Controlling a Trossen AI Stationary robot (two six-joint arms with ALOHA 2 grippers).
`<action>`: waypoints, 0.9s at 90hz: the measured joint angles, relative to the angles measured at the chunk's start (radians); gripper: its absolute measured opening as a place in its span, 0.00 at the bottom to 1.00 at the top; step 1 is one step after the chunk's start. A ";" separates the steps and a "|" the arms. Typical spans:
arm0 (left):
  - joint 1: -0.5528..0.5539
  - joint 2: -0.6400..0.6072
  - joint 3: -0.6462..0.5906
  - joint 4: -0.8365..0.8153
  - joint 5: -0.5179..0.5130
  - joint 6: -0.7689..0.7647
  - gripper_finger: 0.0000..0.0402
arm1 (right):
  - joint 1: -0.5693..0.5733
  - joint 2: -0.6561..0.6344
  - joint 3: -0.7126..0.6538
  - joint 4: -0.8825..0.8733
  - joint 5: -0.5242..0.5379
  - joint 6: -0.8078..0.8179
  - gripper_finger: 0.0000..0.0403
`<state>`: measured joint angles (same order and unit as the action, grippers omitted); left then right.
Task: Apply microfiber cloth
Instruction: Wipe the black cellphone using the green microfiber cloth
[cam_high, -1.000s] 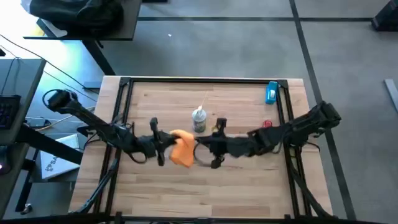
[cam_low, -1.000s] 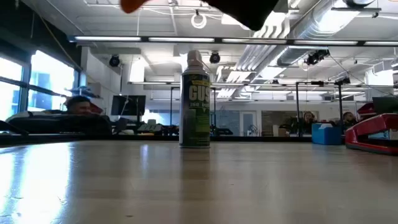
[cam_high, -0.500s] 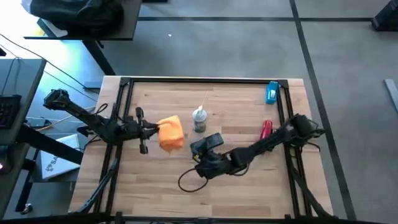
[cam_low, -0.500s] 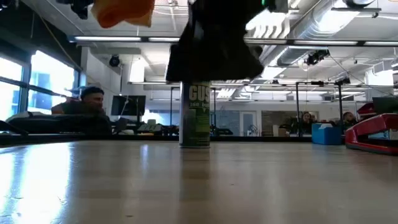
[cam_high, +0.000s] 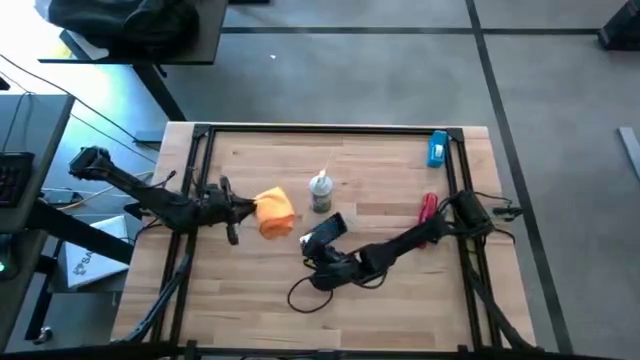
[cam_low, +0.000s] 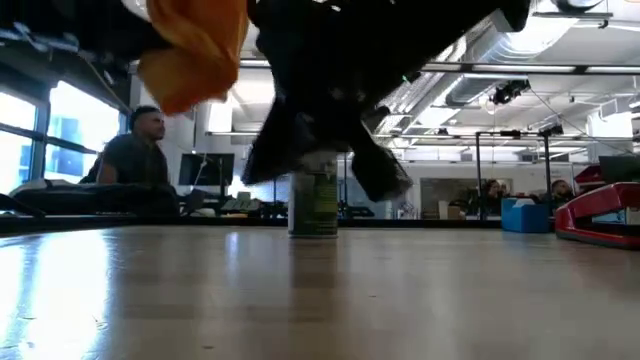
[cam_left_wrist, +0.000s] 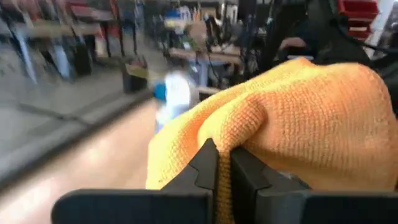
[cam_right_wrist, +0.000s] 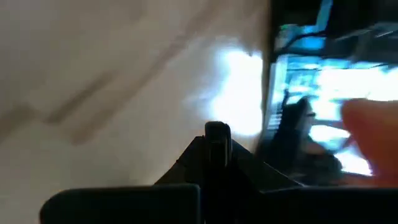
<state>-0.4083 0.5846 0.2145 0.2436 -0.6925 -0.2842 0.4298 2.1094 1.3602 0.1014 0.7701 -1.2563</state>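
Pinching the microfiber cloth (cam_high: 275, 212) in my left gripper (cam_high: 247, 208) above the table (cam_high: 400, 300); my right gripper (cam_high: 318, 252) is closed and empty

You can't make out what is beyond the table's edge in the right wrist view: it is a smear of blue-white glare, cut off by the picture's edge. In the low view the dark right arm hides the top of the spray can (cam_low: 314, 205), and the microfiber cloth (cam_low: 196, 48) runs out of the picture's top. In the left wrist view the background is blurred.
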 joint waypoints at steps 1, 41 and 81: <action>0.007 0.000 -0.006 0.000 0.008 -0.015 0.00 | 0.002 0.000 0.000 0.015 0.000 -0.024 0.02; 0.190 0.024 -0.124 0.049 0.395 -0.230 0.00 | 0.010 0.000 0.000 0.119 -0.305 -0.095 0.02; 0.259 0.178 -0.122 0.375 0.509 -0.049 0.00 | -0.082 0.125 0.075 0.227 -0.726 -0.029 0.02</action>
<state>-0.1496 0.7631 0.0924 0.6185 -0.1833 -0.3334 0.3474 2.2341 1.4355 0.3283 0.0444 -1.2856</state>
